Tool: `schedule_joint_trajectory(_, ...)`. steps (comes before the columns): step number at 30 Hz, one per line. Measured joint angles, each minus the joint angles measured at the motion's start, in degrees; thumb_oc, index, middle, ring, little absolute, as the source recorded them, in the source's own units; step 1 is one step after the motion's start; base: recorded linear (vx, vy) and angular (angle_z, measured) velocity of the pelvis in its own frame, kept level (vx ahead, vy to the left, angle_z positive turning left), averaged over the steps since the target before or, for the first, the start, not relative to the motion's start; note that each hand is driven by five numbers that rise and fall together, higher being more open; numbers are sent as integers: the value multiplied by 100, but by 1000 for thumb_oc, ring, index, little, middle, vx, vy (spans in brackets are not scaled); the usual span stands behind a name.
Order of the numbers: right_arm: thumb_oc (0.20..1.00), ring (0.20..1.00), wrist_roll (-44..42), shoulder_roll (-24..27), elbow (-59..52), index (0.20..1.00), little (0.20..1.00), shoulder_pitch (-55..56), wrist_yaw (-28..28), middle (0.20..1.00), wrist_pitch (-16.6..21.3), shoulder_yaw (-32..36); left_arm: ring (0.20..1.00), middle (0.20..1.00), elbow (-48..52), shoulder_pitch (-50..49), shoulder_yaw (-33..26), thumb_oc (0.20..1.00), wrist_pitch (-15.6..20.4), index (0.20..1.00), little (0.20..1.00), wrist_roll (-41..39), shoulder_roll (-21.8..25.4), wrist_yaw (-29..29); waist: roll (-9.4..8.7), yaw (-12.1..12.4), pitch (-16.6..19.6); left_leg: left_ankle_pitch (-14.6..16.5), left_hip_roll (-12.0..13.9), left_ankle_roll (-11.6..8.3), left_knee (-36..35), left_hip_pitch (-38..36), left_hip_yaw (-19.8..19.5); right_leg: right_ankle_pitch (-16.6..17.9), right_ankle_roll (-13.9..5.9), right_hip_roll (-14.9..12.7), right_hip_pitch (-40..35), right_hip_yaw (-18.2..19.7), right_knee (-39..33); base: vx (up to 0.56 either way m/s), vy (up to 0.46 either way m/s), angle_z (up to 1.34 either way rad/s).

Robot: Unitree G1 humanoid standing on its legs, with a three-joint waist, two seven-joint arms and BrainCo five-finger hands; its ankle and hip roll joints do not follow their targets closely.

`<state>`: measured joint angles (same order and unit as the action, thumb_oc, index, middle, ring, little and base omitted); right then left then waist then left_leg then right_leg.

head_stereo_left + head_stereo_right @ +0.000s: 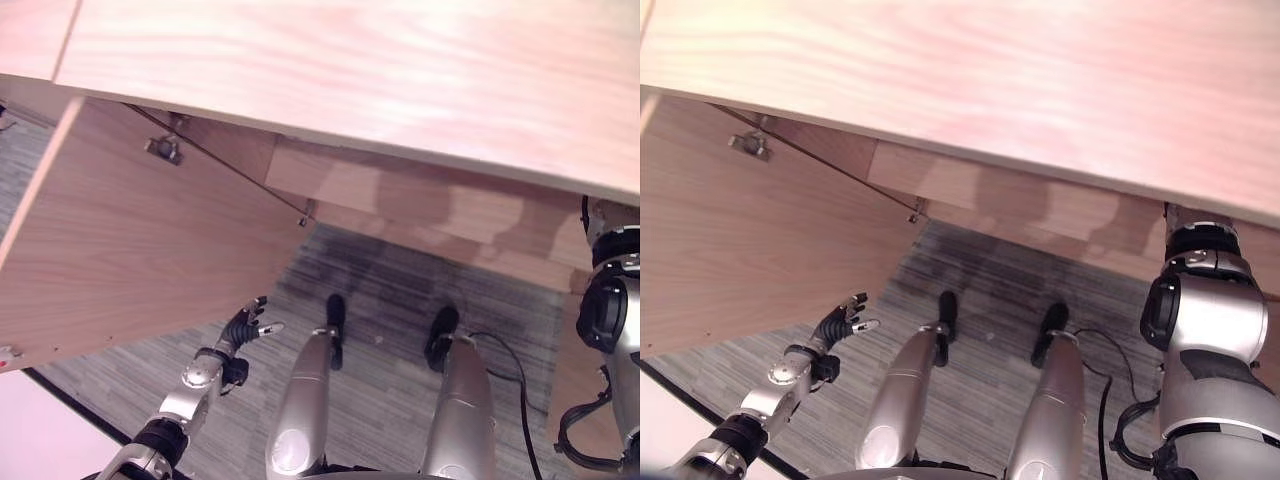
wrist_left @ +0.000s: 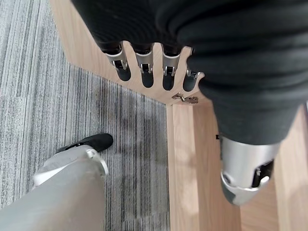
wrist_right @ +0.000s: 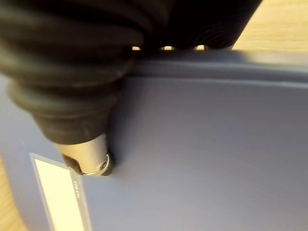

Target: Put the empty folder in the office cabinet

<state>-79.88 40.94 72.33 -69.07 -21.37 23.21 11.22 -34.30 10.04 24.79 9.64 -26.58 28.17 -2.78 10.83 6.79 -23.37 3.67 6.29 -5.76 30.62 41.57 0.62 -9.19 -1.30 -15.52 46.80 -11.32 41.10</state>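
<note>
So you've got the cabinet (image 1: pixel 350 70) filling the top of both eye views, its light wood top running across the frame, and its door (image 1: pixel 130 240) swung open on the left side of the left eye view, with a small metal hinge (image 1: pixel 163 149) near its upper edge. Your left hand (image 1: pixel 243 327) sits low in the lower left of that view, just off the bottom corner of the door and over the grey carpet (image 1: pixel 390 290); it's released, with the fingers (image 2: pixel 143 65) straight and spread in the left wrist view, the thumb out to the side, nothing in it. The folder (image 3: pixel 202 154) is up close in the right wrist view: a blue-grey flat face taking most of the frame, with a white label (image 3: pixel 60 195) in the lower left corner of that view and pale wood showing past its top edge. Your right hand (image 3: pixel 91 159) is grasping it, thumb tip pressed flat on the folder's face just beside the label, with the fingers going over the top edge to the far side. In the right eye view your right arm reaches up under the cabinet's top at the right edge, so you can't tell from there where exactly the folder sits inside.
</note>
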Motion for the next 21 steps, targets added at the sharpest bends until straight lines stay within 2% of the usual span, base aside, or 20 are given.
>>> schedule_joint_trajectory(4,200,200,-5,5,19,200,200,-447,-194,200,54,-62,1000,1000,55,63,49,1000,3,1000,1000,-11,143,49,-17,-14,-123,198,1,2,558,467,12,-121,-23,-48,443,146,436,-31,18,-5)
schedule_joint_trajectory(8,200,200,-1,6,19,200,200,-451,-304,200,129,-381,1000,1000,82,62,51,1000,14,1000,1000,-12,152,118,-14,-8,-123,206,-10,12,720,696,0,-128,-10,-67,653,189,548,-31,15,1)
schedule_joint_trajectory(21,200,200,21,-155,254,200,200,-171,-101,200,28,-409,1000,1000,267,-17,32,1000,21,1000,1000,-175,167,214,-21,-18,-94,241,-20,19,876,970,-7,-124,-10,-78,905,238,658,0,0,0)
